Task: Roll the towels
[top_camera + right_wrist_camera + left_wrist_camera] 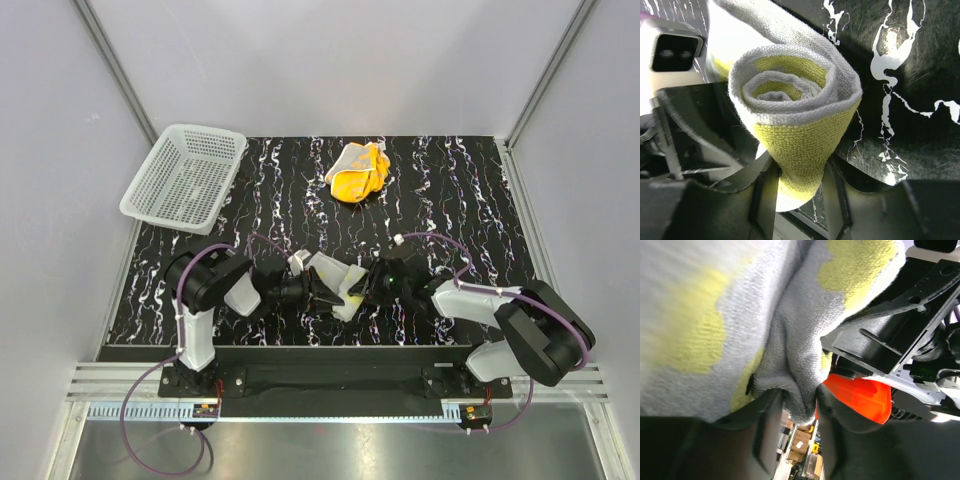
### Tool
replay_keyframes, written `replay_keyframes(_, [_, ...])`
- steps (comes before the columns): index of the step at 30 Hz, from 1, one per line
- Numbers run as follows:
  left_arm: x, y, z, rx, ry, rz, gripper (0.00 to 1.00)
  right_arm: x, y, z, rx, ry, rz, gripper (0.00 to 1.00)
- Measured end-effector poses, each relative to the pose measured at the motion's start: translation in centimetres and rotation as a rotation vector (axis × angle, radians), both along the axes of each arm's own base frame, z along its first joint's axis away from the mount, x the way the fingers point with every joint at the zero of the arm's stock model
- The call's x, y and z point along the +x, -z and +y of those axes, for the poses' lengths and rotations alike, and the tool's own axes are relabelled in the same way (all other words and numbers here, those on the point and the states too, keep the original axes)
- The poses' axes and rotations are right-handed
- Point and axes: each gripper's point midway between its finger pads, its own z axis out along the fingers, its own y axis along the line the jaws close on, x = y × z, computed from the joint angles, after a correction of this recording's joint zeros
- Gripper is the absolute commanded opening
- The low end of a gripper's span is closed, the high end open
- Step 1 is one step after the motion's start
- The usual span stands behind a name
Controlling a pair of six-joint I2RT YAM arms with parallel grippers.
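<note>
at the near middle of the black white-veined table (460, 200), my right gripper (797, 182) clasped one end of the pale yellow rolled terry towel (795, 85). a fold of it sat inside my left gripper (799, 410); clamped or loose, could not tell. the bright orange crumpled cloth towel (358, 172) lay at far centre, well apart.

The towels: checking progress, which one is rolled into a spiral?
The pale yellow towel, wound into a spiral at the near side; the orange towel lies crumpled farther back.
</note>
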Motion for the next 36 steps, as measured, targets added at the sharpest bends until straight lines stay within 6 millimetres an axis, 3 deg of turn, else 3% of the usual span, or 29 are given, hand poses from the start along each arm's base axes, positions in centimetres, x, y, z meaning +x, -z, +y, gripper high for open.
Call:
replay_keyframes(7, [0.8,-1.2,0.5,0.121,0.020,-0.136,0.50,-0.1,-0.3,-0.4,-0.055,0.013,0.042,0.40])
replay_keyframes(15, [3.7,-4.4,2.7,0.458,-0.030,-0.498,0.52,-0.4,-1.0,-1.3,-0.147,0.032,0.123,0.39])
replay_keyframes(17, [3.1,-5.4,2.6,0.540,-0.017,-0.622,0.52,-0.5,-1.2,-1.4,-0.164,0.033,0.141,0.39])
replay_keyframes(21, [-0.2,-7.4,0.8,0.617,0.066,-0.878,0.56,-0.7,-0.8,-1.6,-0.195,0.031,0.179,0.39])
replay_keyframes(26, [-3.1,-6.5,-0.2,0.720,0.153,-1.067,0.59,-0.9,0.0,-1.7,-0.221,0.029,0.214,0.38])
replay_keyframes(36, [-4.5,-2.5,-3.2,0.884,0.308,-1.203,0.70,-1.0,0.2,-1.7,-0.226,0.028,0.223,0.38])
